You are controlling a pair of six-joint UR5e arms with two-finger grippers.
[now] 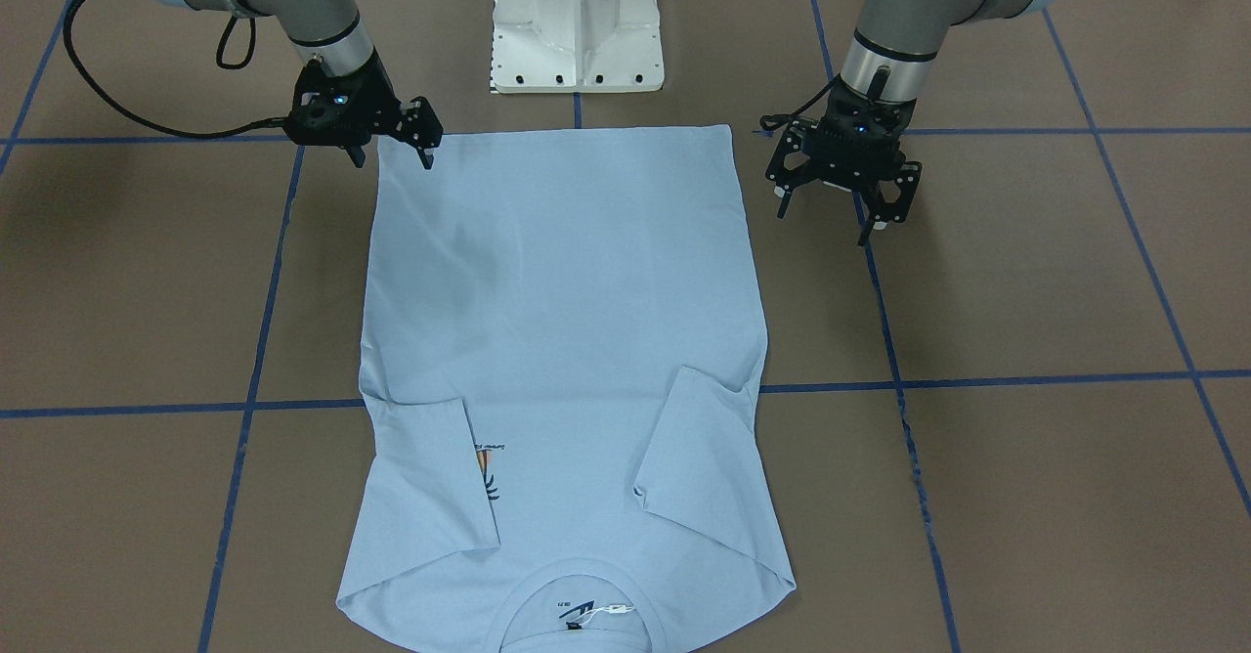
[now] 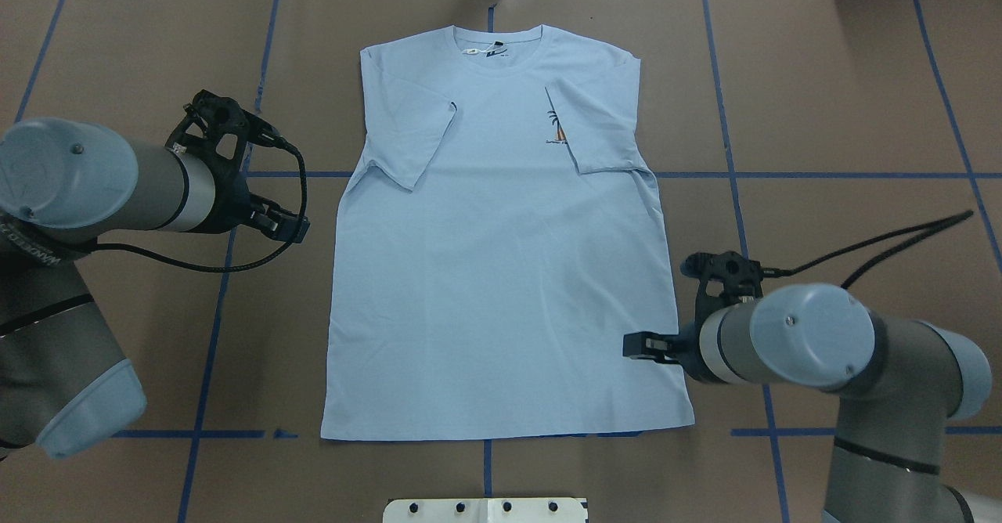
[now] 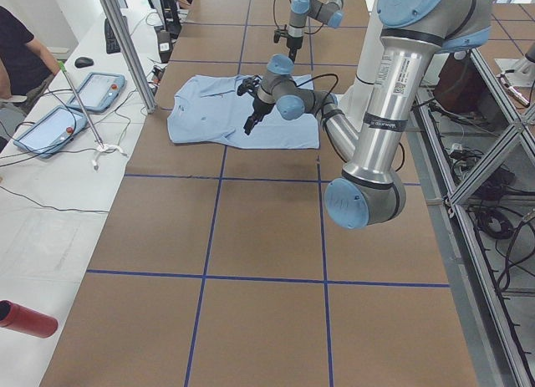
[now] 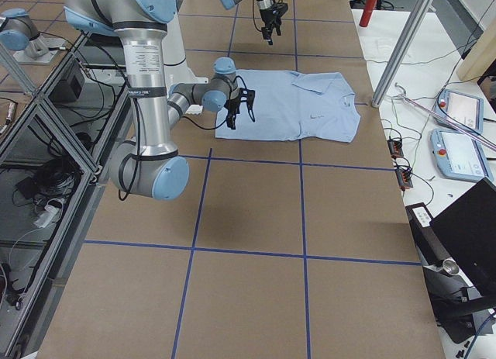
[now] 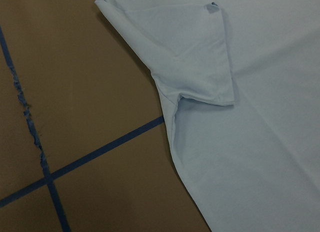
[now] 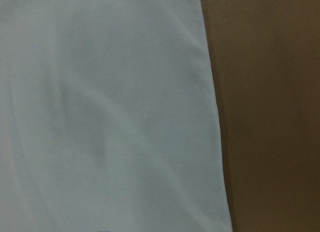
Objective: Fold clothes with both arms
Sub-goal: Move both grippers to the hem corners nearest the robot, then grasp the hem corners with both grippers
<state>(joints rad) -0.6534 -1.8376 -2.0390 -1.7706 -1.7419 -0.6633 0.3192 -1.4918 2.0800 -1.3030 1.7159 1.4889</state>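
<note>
Here: T-shirt (image 2: pixel 501 272) flat; right jaws over edge, left jaws apart.

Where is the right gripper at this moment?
In the front-facing view the right gripper sits upper left, open, at the light blue T-shirt's hem corner on the robot's right, near the white pedestal base.

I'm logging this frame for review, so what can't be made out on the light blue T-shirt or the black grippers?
Orange-and-dark palm-tree print: overhead, folded sleeve covers part.
White neck tag: overhead, too small to read.
Collar: front-facing, cut by bottom edge.
Right gripper: front-facing, touching hem or not, unclear.
</note>
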